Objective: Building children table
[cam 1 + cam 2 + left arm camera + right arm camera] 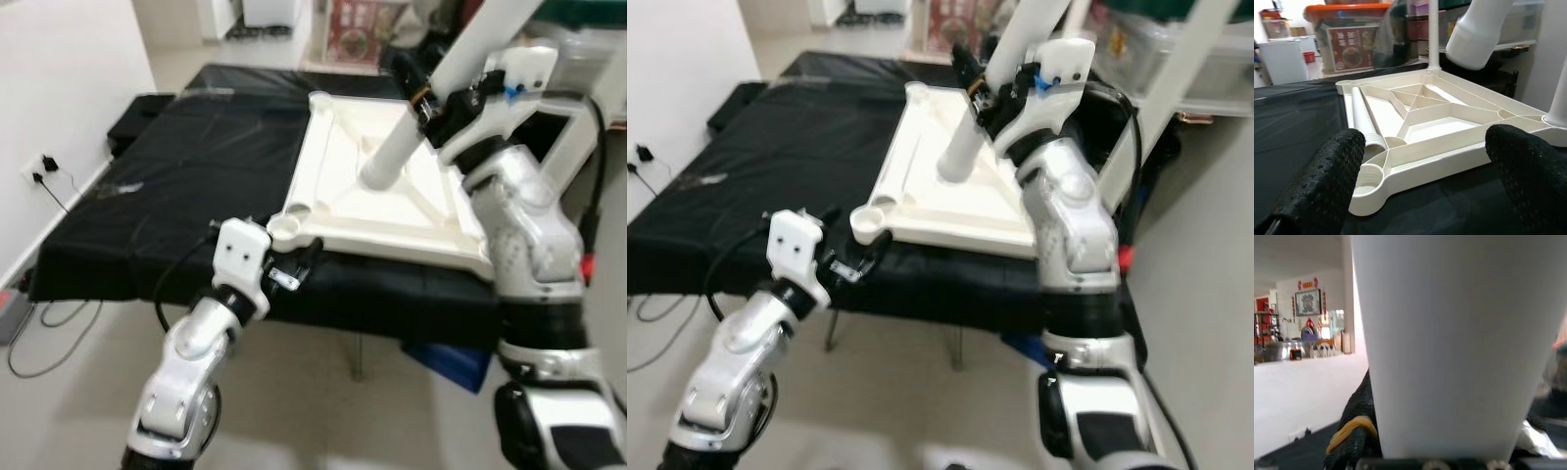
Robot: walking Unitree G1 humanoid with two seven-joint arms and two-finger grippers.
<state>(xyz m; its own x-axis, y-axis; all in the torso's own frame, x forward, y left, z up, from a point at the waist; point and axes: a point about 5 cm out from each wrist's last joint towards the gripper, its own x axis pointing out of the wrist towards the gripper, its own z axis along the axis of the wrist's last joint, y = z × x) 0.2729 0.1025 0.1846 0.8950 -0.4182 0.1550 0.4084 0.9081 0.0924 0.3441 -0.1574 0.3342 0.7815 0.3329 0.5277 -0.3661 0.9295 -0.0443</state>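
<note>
The white tabletop [392, 196] lies upside down on the black cloth [176, 176], sockets up. The right gripper [431, 98] pinches a table leg [402, 137] above it (ready to plug in). The left gripper [284, 269] waits beside its near corner socket [287, 228], fingers [1337, 166] spread.

R gripper [427, 103] raised, clamped; L gripper [1425, 161] low, fingers apart.

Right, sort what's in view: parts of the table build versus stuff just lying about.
Job:
- white tabletop, upside down on black cloth
- white leg in right tool
- spare leg lying in tabletop
- left tool, open, near corner socket

Lying about:
- storage box
- wall cable
</note>
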